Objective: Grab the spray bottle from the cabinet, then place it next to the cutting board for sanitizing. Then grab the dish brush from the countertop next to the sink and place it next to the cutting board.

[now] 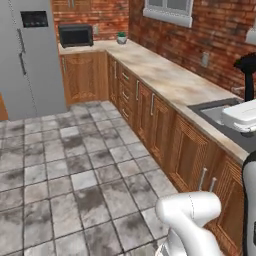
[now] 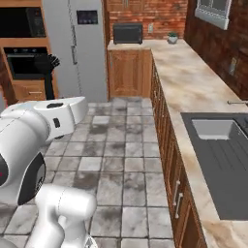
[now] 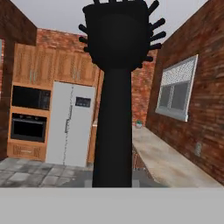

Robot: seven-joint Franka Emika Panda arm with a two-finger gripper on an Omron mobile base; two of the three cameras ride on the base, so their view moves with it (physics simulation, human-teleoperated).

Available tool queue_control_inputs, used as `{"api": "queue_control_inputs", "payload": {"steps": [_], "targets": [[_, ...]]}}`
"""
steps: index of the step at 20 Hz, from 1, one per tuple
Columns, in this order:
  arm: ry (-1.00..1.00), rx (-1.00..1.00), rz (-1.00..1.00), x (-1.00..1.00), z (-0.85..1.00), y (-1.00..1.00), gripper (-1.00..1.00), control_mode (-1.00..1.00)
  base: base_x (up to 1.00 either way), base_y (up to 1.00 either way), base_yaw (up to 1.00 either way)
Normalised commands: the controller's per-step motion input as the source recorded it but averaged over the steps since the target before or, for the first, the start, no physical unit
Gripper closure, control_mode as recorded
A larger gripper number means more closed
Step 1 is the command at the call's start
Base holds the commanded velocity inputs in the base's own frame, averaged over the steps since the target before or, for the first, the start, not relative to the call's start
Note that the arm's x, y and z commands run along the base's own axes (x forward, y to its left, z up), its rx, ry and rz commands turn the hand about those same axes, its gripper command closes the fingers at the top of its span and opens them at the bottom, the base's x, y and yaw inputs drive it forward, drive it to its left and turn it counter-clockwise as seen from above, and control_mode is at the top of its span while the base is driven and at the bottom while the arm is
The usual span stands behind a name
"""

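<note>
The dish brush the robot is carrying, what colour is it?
The dish brush is all black, handle and bristles alike; the hand view shows it best.

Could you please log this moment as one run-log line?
gripper: holds dish brush upright, lifted | sink: below right | countertop: bare stretch ahead | cutting board: unseen

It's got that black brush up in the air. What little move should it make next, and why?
Probably carry the brush along the countertop in search of the cutting board. The brush stands upright in the hand view, its handle running down to where the pincer would be, so it seems held. It is lifted above the floor, the sink lies close by, and the board is yet to be reached.
</note>
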Motion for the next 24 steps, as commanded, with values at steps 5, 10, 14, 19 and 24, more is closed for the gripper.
{"api": "queue_control_inputs", "payload": {"steps": [5,10,14,19,24], "targets": [[0.0,0.0,0.0,0.0,0.0,0.0,1.0,1.0,0.0,0.55,0.81],[0.0,0.0,0.0,0.0,0.0,0.0,1.0,1.0,0.02,0.34,0.85],[0.0,0.0,0.0,0.0,0.0,0.0,1.0,1.0,0.39,0.04,0.93],[0.0,0.0,0.0,0.0,0.0,0.0,1.0,1.0,0.71,-0.07,0.93],[0.0,0.0,0.0,0.0,0.0,0.0,1.0,1.0,0.73,-0.15,0.89]]}}
